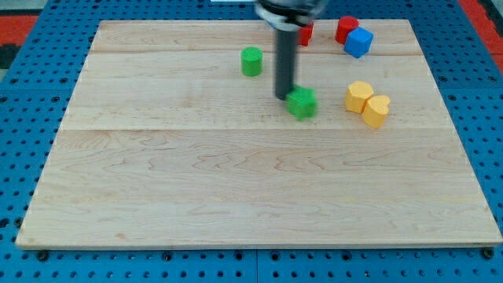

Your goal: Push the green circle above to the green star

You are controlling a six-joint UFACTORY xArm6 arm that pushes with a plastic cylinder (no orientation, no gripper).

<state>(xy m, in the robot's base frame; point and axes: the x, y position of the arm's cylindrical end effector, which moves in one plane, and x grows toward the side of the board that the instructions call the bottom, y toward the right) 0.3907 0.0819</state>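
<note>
The green circle [251, 61] sits near the view's top, left of centre, and looks to us light, rigid and prone to roll off a glancing push, so contact should land squarely on its curved side. We carry no claw, only 1 rod; our tip [284, 97] touches the green star [302, 103] on its left edge. 2 yellow blocks [367, 103] lie to the right, red [346, 29] and blue [358, 42] blocks above on the wooden board [236, 181].
</note>
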